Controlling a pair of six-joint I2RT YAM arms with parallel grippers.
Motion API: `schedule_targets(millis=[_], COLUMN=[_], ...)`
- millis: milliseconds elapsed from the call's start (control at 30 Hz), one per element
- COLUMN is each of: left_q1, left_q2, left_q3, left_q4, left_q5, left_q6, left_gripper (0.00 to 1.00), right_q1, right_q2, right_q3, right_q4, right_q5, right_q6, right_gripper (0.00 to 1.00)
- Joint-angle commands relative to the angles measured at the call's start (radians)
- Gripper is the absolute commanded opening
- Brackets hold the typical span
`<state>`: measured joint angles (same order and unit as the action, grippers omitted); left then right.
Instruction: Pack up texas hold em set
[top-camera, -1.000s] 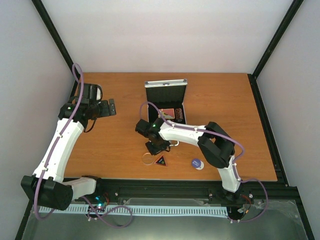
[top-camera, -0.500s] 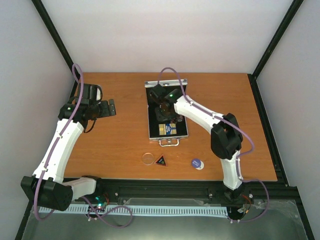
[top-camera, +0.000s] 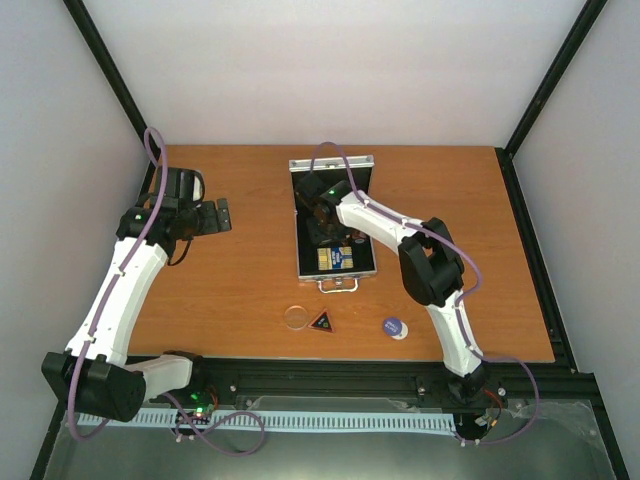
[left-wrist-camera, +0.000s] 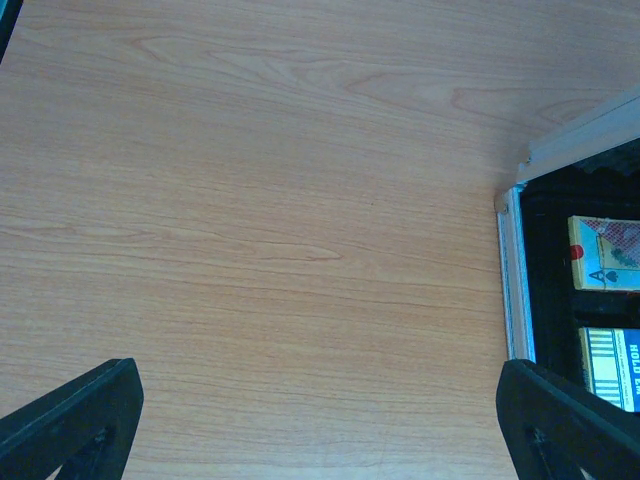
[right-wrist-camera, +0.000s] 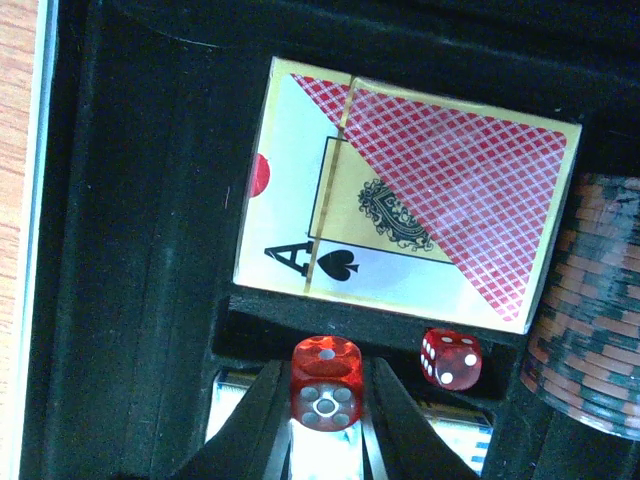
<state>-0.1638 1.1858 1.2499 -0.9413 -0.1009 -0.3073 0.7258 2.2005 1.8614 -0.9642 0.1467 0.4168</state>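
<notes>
The silver case (top-camera: 300, 230) lies open at the table's middle, lid up at the back. My right gripper (right-wrist-camera: 322, 400) is down inside it, shut on a red die (right-wrist-camera: 326, 383) just over the narrow slot between the two decks. A second red die (right-wrist-camera: 451, 357) lies in that slot. The pink deck (right-wrist-camera: 410, 235) sits beyond the slot, the blue-yellow deck (right-wrist-camera: 455, 440) under my fingers, and the brown chip stack (right-wrist-camera: 590, 330) to the right. The clear disc (top-camera: 296, 317), black triangle (top-camera: 321, 321) and blue disc (top-camera: 394, 327) lie on the table in front of the case. My left gripper (left-wrist-camera: 320, 430) is open and empty, left of the case.
The case's silver left rim (left-wrist-camera: 515, 270) shows at the right of the left wrist view, with both decks inside. The case handle (top-camera: 338, 285) sticks out toward the front. Black frame rails run along the table's edges.
My right gripper moved from the table in front of the case back into the case, carrying the red die, then settled over the slot. The left arm has not moved.
</notes>
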Motion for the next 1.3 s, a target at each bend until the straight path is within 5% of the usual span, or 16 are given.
schedule_targets(millis=[0, 600, 1033, 1167, 1267], left_q1=[-0.002, -0.003, -0.003, -0.003, -0.002], left_q2=[0.002, 0.020, 0.015, 0.016, 0.015], left_q3=[0.020, 0.022, 0.021, 0.025, 0.025], left_q4=[-0.004, 0.002, 0.000, 0.001, 0.003], left_q5=[-0.011, -0.011, -0.011, -0.007, -0.005], left_q6=[0.020, 0.021, 0.024, 0.024, 0.022], left_gripper=[1.00, 1.00, 1.00, 1.00, 1.00], right_q1=[-0.020, -0.034, -0.034, -0.030, -0.015], right_q2=[0.013, 0.036, 0.016, -0.047, -0.109], right_q3=[0.002, -0.062, -0.037, -0.049, -0.067], right_q4=[0.021, 0.039, 0.021, 0.022, 0.017], right_q5=[0.004, -0.039, -0.030, -0.037, -0.039], right_q6=[-0.004, 0.026, 0.016, -0.001, -0.024], right_gripper=[0.03, 0.06, 0.43, 0.62, 0.86])
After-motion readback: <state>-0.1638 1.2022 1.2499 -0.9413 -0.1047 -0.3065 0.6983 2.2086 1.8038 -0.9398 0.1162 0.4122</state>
